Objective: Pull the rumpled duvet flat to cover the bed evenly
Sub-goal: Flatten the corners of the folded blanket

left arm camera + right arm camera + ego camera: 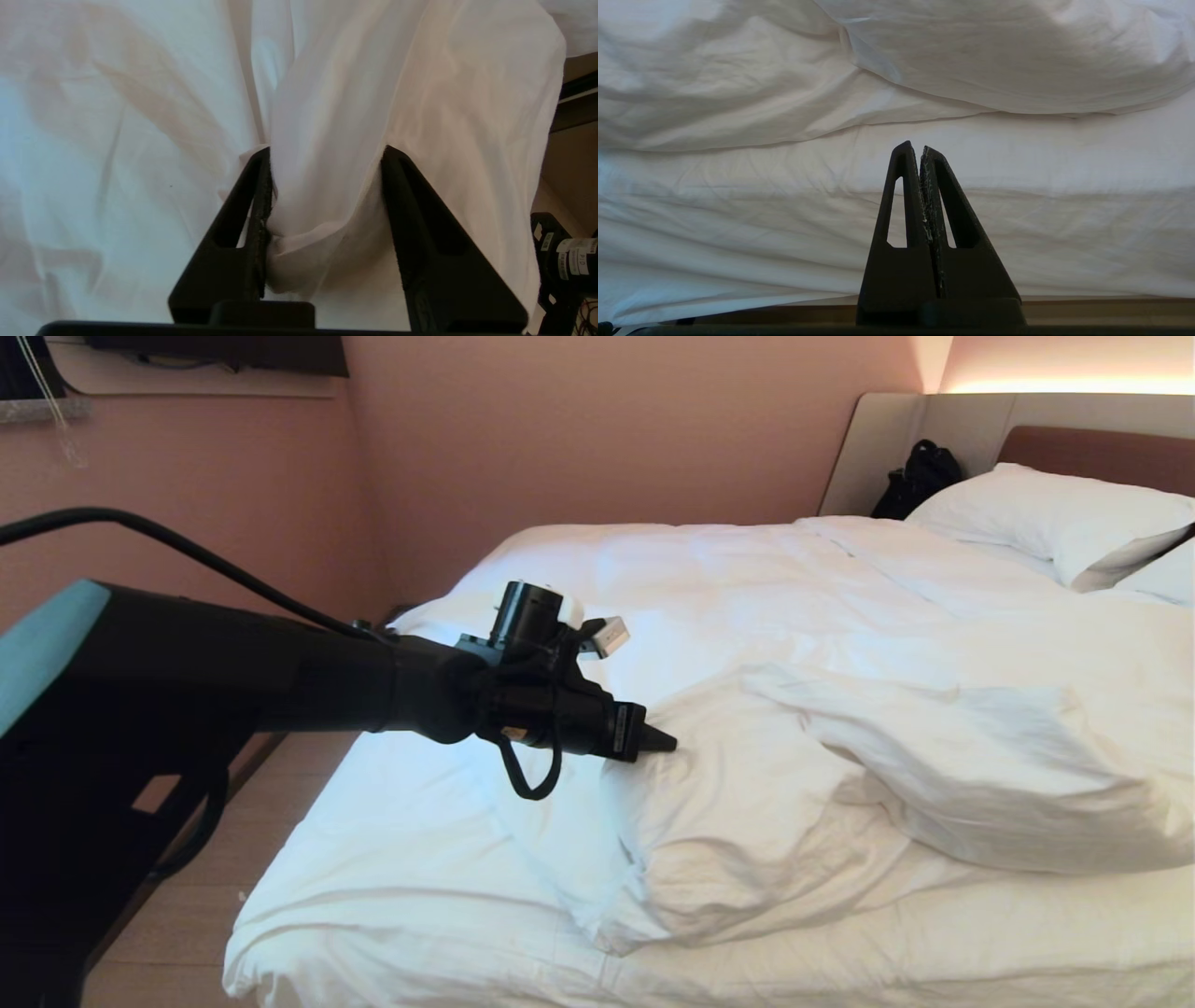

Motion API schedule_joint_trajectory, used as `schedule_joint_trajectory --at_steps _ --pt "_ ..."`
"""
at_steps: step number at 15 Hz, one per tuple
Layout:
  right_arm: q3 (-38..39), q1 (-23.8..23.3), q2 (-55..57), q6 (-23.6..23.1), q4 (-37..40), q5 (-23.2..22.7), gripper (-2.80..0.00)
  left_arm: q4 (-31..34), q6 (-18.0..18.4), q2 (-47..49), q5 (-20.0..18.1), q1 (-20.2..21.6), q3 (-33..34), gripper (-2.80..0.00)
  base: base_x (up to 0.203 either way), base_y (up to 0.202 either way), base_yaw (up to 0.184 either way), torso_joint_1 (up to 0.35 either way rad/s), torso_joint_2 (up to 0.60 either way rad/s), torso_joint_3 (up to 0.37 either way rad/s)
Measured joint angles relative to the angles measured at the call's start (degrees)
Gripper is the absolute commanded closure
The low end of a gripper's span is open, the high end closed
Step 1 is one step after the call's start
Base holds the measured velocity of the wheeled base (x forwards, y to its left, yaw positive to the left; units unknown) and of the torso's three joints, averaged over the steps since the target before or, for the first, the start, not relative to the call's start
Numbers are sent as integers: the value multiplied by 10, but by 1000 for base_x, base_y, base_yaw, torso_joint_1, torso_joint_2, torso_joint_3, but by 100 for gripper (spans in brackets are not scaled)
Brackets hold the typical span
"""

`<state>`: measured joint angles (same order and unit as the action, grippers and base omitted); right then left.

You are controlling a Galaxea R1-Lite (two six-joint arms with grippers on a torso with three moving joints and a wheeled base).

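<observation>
left gripper [658, 739] mid-frame is half-closed round a duvet [747, 784] fold; I'd clamp fully, then drag slowly toward lower left

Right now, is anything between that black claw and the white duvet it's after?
Nothing visible. The left tool already has a fold of the duvet bunched between its fingers. In the head view it sits at the folded-back edge mid-bed.
</observation>
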<state>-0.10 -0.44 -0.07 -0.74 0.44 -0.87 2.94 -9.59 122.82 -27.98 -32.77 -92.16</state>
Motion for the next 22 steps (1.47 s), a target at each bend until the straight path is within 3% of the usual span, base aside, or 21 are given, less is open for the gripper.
schedule_joint_trajectory --at_steps 9,14,17,22 --pt "0 0 0 0 0 0 0 4 0 -42 6 -23 64 0 0 0 0 0 0 0" --pt "0 0 0 0 0 0 0 4 -8 -161 6 -81 233 0 0 0 0 0 0 0" --pt "0 0 0 0 0 0 0 -1 -31 -221 6 -130 318 0 0 0 0 0 0 0" --pt "0 0 0 0 0 0 0 -3 -41 -251 3 -170 402 0 0 0 0 0 0 0"
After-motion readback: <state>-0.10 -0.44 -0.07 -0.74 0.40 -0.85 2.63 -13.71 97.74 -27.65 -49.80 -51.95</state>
